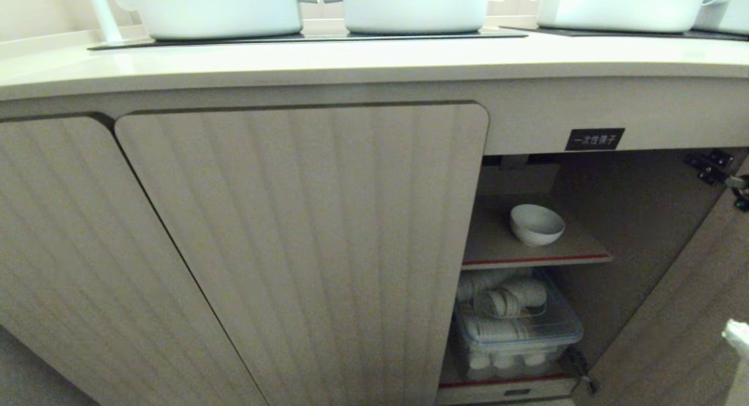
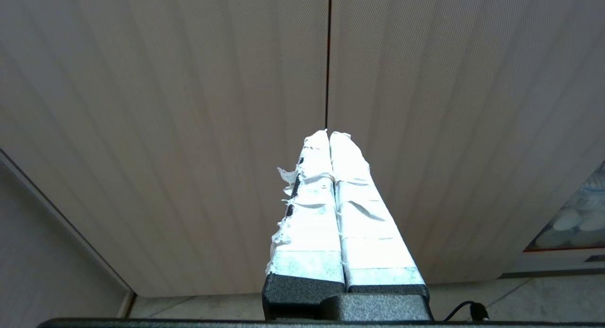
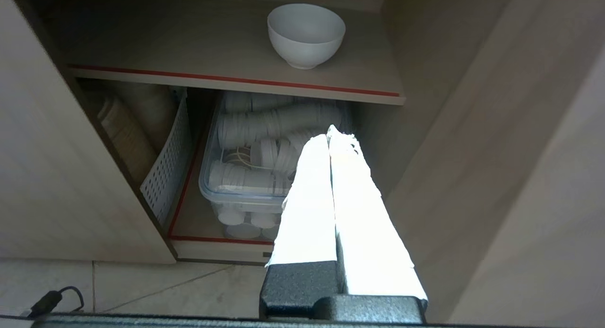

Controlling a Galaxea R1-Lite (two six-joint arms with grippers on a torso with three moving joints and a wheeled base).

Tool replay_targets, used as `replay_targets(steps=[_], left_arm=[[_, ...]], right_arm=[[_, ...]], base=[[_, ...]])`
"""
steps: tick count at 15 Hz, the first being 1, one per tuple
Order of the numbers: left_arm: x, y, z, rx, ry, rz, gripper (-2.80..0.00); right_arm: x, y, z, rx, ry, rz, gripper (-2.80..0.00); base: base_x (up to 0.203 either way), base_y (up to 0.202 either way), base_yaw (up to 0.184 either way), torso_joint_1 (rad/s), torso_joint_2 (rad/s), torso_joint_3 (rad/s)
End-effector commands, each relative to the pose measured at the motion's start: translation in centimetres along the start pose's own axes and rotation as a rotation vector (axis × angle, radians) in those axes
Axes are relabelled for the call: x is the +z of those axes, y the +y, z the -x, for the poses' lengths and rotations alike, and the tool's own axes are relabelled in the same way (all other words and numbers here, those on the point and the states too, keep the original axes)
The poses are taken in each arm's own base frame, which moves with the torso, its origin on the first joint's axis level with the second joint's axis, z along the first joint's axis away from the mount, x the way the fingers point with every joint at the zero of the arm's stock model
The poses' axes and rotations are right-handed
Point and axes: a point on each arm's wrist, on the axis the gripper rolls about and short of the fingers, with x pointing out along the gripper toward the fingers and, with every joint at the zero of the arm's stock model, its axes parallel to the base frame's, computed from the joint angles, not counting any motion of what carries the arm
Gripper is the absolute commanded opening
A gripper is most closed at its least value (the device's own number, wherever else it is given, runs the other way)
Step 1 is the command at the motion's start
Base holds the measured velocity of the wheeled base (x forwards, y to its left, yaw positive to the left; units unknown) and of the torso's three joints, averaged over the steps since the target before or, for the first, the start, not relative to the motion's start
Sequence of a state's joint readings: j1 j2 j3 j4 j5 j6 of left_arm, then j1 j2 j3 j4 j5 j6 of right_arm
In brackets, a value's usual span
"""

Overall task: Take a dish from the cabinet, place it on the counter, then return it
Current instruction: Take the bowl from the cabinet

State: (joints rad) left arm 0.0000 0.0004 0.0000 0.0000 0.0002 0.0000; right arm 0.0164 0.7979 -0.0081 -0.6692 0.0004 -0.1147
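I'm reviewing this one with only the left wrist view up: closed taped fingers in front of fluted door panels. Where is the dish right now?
Observer: The dish stands upright on the inner shelf of the cabinet, behind the open right-hand door.
Operator: Is the right gripper on it?
Observer: No. The right gripper is shut and empty, away from the dish, level with the clear bin of stacked white cups under the shelf.
Operator: What is on the counter?
Observer: The counter carries large white pots on black glass panels at the back.
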Motion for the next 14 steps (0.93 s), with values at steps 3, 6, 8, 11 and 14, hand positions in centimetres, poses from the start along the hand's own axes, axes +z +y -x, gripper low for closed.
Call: replay_targets(steps=[3, 6, 8, 11, 14], left_arm=[[0.0, 0.0, 0.0, 0.000, 0.000, 0.000, -2.80], [0.0, 0.0, 0.0, 0.001, 0.000, 0.000, -2.80], [0.0, 0.0, 0.0, 0.000, 0.000, 0.000, -2.80], [0.0, 0.0, 0.0, 0.000, 0.000, 0.000, -2.80], [0.0, 0.0, 0.0, 0.000, 0.000, 0.000, -2.80]], right_arm=[[-0.5, 0.4, -2.4, 0.046, 0.119, 0.006, -2.80], [-0.5, 0.7, -3.2, 0.084, 0.158, 0.010, -2.80], [-0.4, 0.8, -4.1, 0.089, 0.188, 0.013, -2.80], [-0.2, 0.9, -5.3, 0.090, 0.218, 0.014, -2.80], [-0.8, 0.9, -5.6, 0.096, 0.263, 0.017, -2.80]], base=[[0.000, 0.000, 0.000, 0.000, 0.00, 0.000], [0.000, 0.000, 0.000, 0.000, 0.00, 0.000], [0.000, 0.000, 0.000, 0.000, 0.00, 0.000], [0.000, 0.000, 0.000, 0.000, 0.00, 0.000], [0.000, 0.000, 0.000, 0.000, 0.00, 0.000]])
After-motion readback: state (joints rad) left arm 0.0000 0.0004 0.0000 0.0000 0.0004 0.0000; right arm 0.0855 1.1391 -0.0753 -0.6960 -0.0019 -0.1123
